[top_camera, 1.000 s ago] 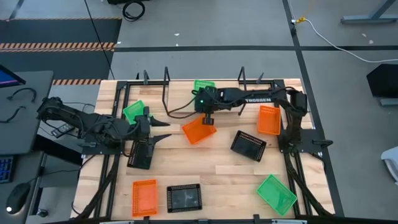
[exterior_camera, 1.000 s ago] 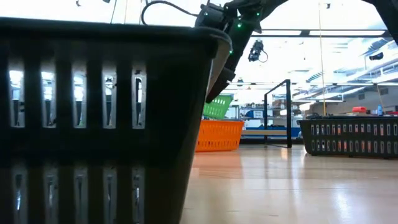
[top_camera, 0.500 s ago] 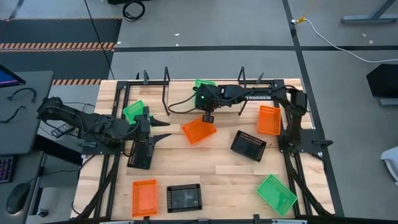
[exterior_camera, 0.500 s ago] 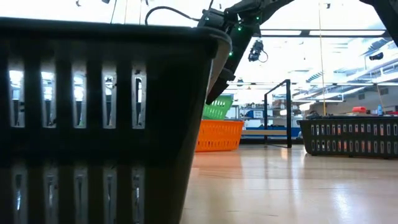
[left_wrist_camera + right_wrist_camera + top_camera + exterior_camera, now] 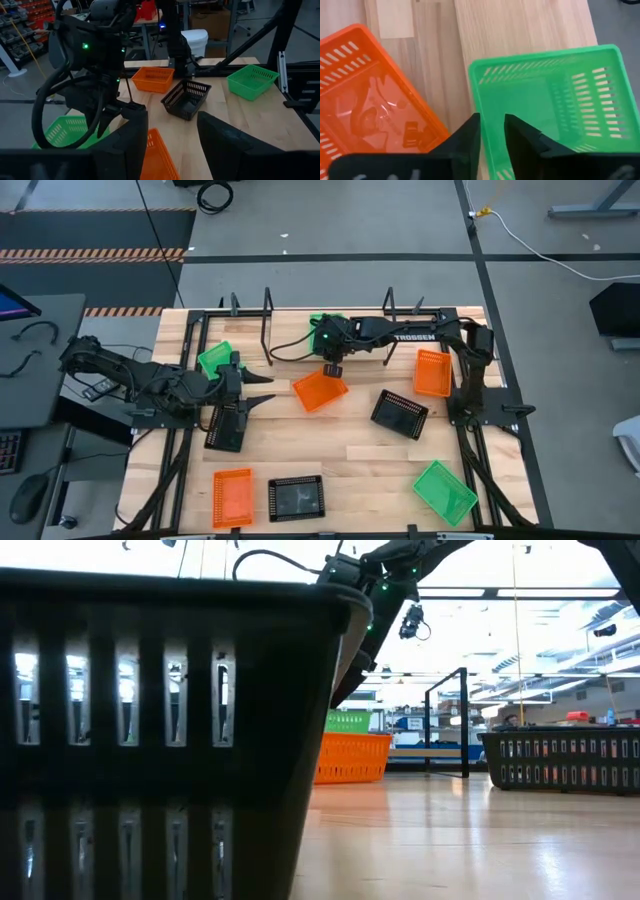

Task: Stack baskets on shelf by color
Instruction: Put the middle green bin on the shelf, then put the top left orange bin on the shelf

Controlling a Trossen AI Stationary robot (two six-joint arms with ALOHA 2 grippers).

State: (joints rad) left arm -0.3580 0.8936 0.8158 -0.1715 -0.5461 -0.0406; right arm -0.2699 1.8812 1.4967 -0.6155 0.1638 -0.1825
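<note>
The right gripper (image 5: 491,131), fingers narrowly parted astride a green plastic mesh basket's (image 5: 555,105) rim on the shelf; the left gripper (image 5: 172,142) waits partly open.

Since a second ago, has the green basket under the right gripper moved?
Yes. The green basket was tilted above the orange basket; now it sits lower and level.
</note>
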